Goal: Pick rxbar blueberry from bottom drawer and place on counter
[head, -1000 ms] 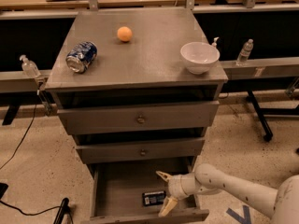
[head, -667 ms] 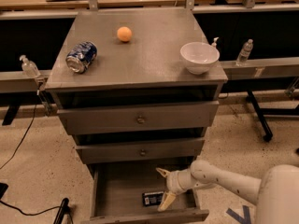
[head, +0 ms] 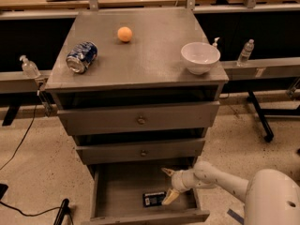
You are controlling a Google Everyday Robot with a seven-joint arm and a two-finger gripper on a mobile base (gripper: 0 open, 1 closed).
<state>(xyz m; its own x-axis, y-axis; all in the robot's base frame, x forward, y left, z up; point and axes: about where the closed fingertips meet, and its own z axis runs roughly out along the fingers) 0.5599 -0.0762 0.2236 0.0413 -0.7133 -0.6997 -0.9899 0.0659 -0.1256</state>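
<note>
Lying on counter point(head: 150, 64) far left: crushed soda can point(head: 81, 57). Rxbar blueberry point(head: 153, 199) flat in open bottom drawer point(head: 115, 191), near front – gripper point(head: 165, 186) just right, fingers spread wide, holding nothing. White bowl point(head: 200, 57) on counter right.

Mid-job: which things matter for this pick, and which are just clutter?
Job: bar, bottom drawer, counter, pincer open inside the drawer beside the bar.
Lying about: can, orange, bowl, all on the counter.
</note>
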